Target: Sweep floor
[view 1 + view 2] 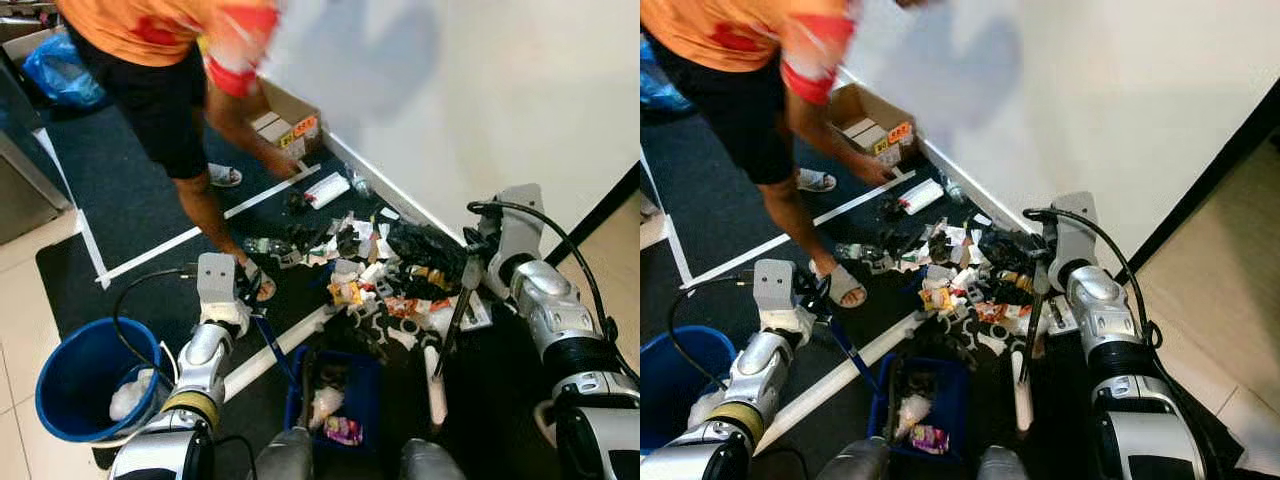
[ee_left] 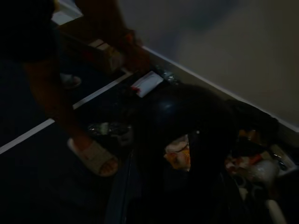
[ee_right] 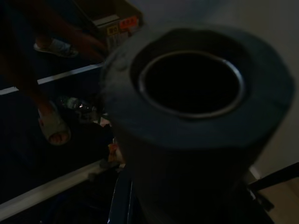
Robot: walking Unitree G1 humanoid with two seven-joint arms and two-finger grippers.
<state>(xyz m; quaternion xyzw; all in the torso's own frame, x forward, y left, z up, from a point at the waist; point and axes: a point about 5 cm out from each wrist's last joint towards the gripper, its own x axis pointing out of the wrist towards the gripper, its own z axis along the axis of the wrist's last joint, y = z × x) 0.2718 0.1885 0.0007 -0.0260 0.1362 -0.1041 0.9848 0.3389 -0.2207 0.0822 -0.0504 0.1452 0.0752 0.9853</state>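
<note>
1. While a person [image 1: 170, 90] in an orange top is bending over the dark floor mat [image 1: 130, 200] and reaching a hand toward a cardboard box [image 1: 290, 125] at the white wall [image 1: 520, 90], the robot is working over a heap of litter [image 1: 380, 275].
2. The right gripper [image 1: 470, 270] is holding a dark broom handle [image 1: 455, 320]; its jaws are sitting clamped around the shaft, with the open end of the tube looming close in the right wrist view.
3. The handle is slanting down from those jaws toward the robot, ending beside a white tube [image 1: 435, 385] lying on the floor.
4. The litter, wrappers, black bags and scraps, is lying between the two pairs of jaws.
5. The left gripper [image 1: 262, 322] is gripping the thin blue handle [image 1: 275, 350] of a blue dustpan [image 1: 335, 400]; whether its jaws are fully closed, I cannot tell.
6. The dustpan is sitting just below those jaws, already holding some wrappers.
7. A blue bucket [image 1: 85, 385] is standing well outside the left arm, with white rubbish inside.
</note>
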